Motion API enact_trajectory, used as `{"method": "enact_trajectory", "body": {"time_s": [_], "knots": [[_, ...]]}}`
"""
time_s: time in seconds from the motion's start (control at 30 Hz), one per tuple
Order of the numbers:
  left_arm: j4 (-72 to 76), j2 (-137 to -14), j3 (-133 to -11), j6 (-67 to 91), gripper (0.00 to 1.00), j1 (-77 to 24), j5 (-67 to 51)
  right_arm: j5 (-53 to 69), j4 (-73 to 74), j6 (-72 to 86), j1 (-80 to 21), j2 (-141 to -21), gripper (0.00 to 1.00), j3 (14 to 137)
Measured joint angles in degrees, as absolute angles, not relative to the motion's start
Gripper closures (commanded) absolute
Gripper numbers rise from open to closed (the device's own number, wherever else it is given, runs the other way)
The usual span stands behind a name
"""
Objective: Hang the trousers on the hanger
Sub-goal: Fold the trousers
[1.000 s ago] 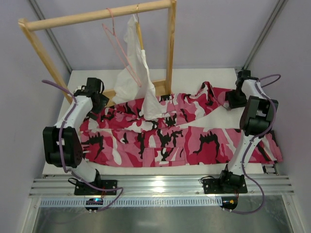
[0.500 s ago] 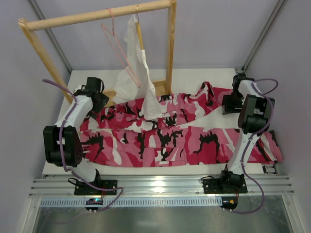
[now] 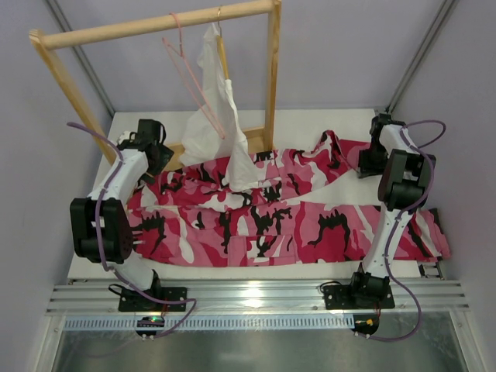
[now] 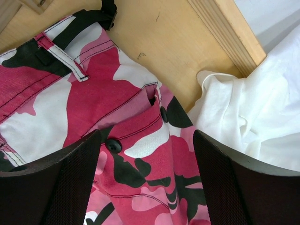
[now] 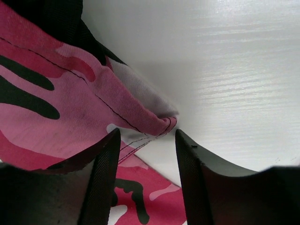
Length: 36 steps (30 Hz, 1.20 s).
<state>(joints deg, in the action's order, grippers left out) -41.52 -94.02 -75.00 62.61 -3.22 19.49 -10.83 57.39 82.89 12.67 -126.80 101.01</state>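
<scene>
The trousers, pink, white and black camouflage, lie spread flat across the table, waist to the left. The hanger, thin pink wire, hangs by its hook from the wooden rail, bare. My left gripper hovers over the waist end. In the left wrist view it stands wide open above a buttoned pocket. My right gripper is at the far right leg end. In the right wrist view it is open, with the folded hem just at its fingertips, not pinched.
A wooden rack stands at the back, its base board under the waistband. A white garment on a tan hanger droops onto the trousers. The white table shows right of the hem. Metal rails run along the front.
The right arm's wrist has moved slightly lower over the hem. The left arm has edged a little toward the back. The trousers have not moved.
</scene>
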Motion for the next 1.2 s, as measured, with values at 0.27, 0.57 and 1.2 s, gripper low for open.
{"method": "enact_trajectory", "body": {"time_s": [0.27, 0.57, 1.2], "knots": [[-41.19, -94.04, -75.0, 62.59, 0.17, -3.18, 19.77, -12.78, 55.24, 78.63, 12.64, -127.02, 0.96, 101.19], [-42.98, -97.34, -79.9, 65.65, 0.13, -1.58, 18.72, -12.23, 46.33, 59.57, 12.64, -124.42, 0.96, 103.98], [-47.68, -108.71, -89.36, 70.48, 0.24, -0.6, 17.74, -7.16, 37.74, 40.27, 12.67, -111.04, 0.96, 97.36]]}}
